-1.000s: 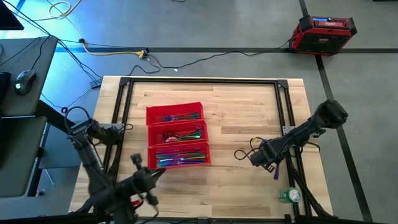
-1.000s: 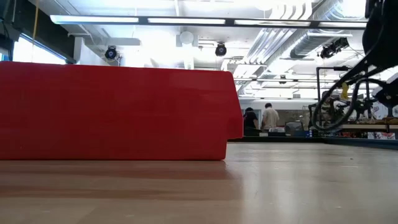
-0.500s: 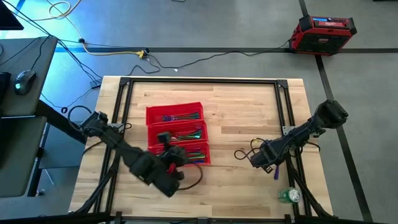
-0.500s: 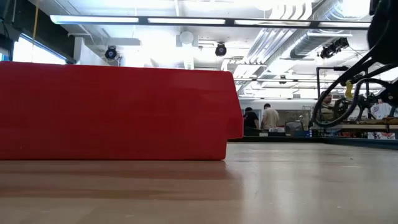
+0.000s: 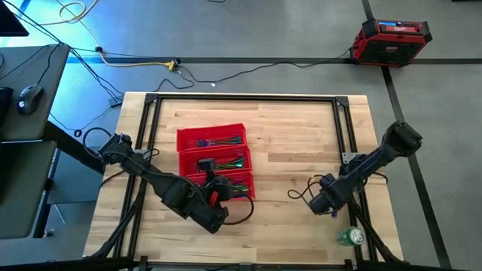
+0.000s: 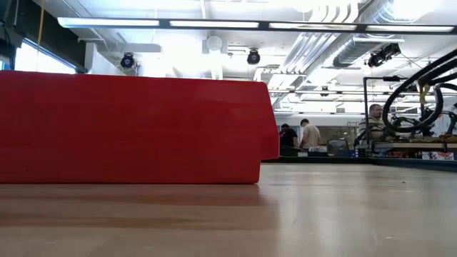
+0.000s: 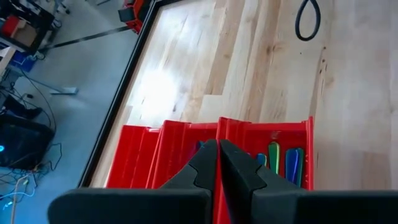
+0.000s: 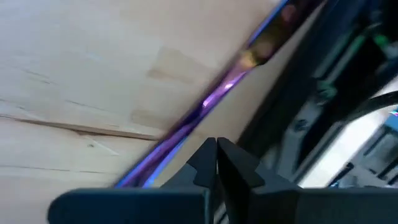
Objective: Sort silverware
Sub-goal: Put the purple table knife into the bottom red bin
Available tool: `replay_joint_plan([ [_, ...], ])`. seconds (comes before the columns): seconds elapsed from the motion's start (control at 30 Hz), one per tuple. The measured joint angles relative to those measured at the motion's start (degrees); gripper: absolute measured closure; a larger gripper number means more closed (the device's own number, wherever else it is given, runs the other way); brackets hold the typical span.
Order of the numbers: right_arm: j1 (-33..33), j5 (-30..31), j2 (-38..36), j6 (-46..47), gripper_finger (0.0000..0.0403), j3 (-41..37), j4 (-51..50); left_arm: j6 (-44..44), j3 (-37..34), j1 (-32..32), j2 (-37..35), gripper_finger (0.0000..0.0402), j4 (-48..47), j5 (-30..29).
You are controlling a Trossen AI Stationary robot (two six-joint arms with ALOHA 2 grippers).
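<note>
Silverware (image 5: 218,190) lies lengthwise across the red tray (image 5: 182,139); both claws clenched, gripping nothing.

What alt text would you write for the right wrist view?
The right gripper, shut, hovers close above a thin iridescent purple-and-gold metal cutlery piece lying diagonally on the pale wooden table beside its black metal frame.
</note>
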Motion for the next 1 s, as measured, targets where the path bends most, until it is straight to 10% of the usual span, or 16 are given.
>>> replay_joint_plan([
  [0.4, -0.08, -0.82, 10.86, -4.62, 0.0403, 1.57, 3.87, -0.02, 0.00, -0.55, 0.00, 0.0402, 0.14, -1.09],
  [0.63, -3.30, 9.45, 11.20, -11.36, 0.0403, 5.84, 1.99, 5.06, -0.02, 0.97, 2.51, 0.0402, 6.86, -0.39],
  [1.0, -6.83, 23.65, 11.01, -18.63, 0.0403, 6.19, 4.26, 37.82, -0.03, 8.94, 15.51, 0.0402, 43.52, 26.25],
])
